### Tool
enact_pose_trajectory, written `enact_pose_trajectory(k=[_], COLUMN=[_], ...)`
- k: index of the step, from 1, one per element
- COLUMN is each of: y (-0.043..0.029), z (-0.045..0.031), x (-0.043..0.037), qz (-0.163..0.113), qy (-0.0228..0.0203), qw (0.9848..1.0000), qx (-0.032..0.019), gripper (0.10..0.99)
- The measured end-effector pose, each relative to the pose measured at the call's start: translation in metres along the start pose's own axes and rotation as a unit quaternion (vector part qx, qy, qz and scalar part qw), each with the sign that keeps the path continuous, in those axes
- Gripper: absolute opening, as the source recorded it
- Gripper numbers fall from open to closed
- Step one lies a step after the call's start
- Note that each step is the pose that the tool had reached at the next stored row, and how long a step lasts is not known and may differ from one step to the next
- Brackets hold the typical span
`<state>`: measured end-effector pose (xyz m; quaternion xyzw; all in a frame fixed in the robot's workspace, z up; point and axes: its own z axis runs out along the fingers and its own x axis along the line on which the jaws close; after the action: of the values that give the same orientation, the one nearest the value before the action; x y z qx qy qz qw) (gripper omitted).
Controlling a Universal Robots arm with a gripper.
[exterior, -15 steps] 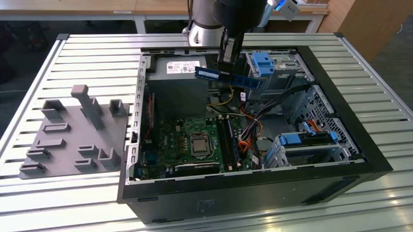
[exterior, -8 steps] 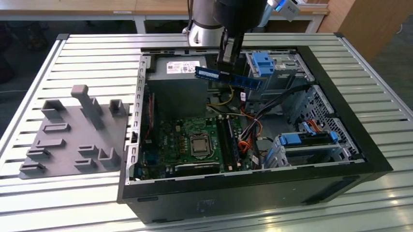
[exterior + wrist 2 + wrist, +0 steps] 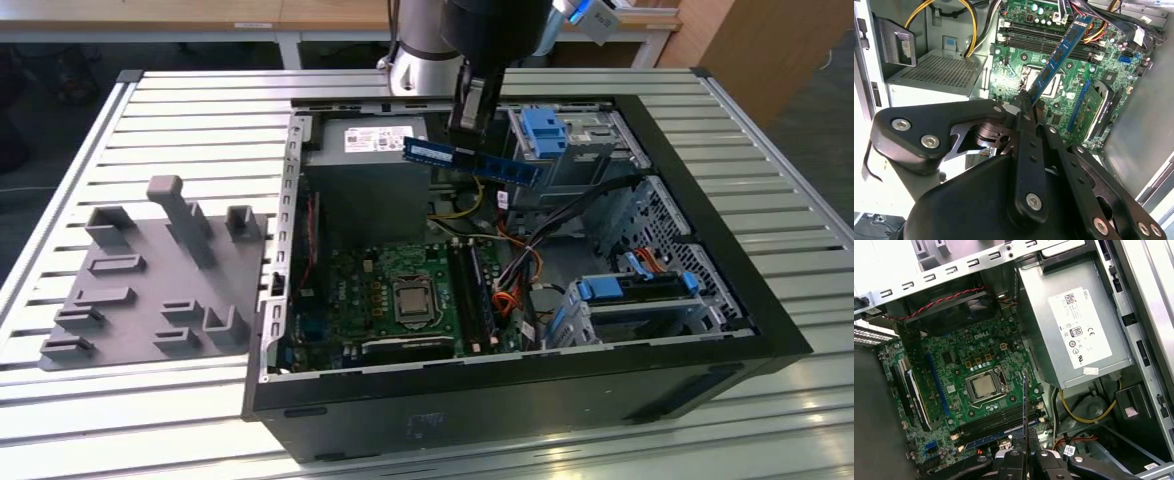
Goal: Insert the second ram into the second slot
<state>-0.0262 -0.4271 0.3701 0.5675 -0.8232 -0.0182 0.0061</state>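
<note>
So the gripper [image 3: 470, 135] has its jaws pinched on the second ram [image 3: 507, 168], grabbing it near the middle of its long edge. In the exterior view the blue stick hangs in the air over the open PC case [image 3: 747, 300], running roughly from 10 to 4 o'clock. It's up in front of the power supply [image 3: 367, 165], at about 12 o'clock from the CPU socket [image 3: 407, 297].

The memory slots [image 3: 470, 285] sit at 3 o'clock of that socket on the motherboard [image 3: 350, 300], and they run 12 to 6. The stick is well apart from them and not seated yet.

The second wrist view looks along the fingers to the ram [image 3: 1061, 55] sticking out from the gripper [image 3: 1026, 102] over the board. The first wrist view catches it edge-on [image 3: 1024, 410].

There's a grey fixture tray [image 3: 134, 290] at 9 o'clock of the case, on the slatted table [image 3: 187, 120].
</note>
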Motion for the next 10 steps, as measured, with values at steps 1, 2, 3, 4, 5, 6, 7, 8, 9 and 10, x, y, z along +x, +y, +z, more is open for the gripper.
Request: enact_pose_trajectory(k=[1, 2, 3, 4, 5, 6, 7, 8, 9, 10], y=[0.0, 0.0, 0.0, 0.0, 0.0, 0.0, 0.0, 0.0, 0.0, 0.0], z=[0.0, 0.0, 0.0, 0.0, 0.0, 0.0, 0.0, 0.0, 0.0, 0.0], x=[0.0, 0.0, 0.0, 0.0, 0.0, 0.0, 0.0, 0.0, 0.0, 0.0], qz=[0.0, 0.001, 0.001, 0.002, 0.003, 0.003, 0.003, 0.004, 0.005, 0.005], qy=[0.0, 0.0, 0.0, -0.0001, -0.0001, -0.0001, -0.0001, -0.0002, -0.0002, -0.0002], qw=[1.0, 1.0, 1.0, 1.0, 1.0, 1.0, 1.0, 1.0, 1.0, 1.0], qx=[0.0, 0.0, 0.0, 0.0, 0.0, 0.0, 0.0, 0.0, 0.0001, 0.0001], gripper=[0.137, 0.137, 0.137, 0.137, 0.137, 0.137, 0.137, 0.137, 0.137, 0.137])
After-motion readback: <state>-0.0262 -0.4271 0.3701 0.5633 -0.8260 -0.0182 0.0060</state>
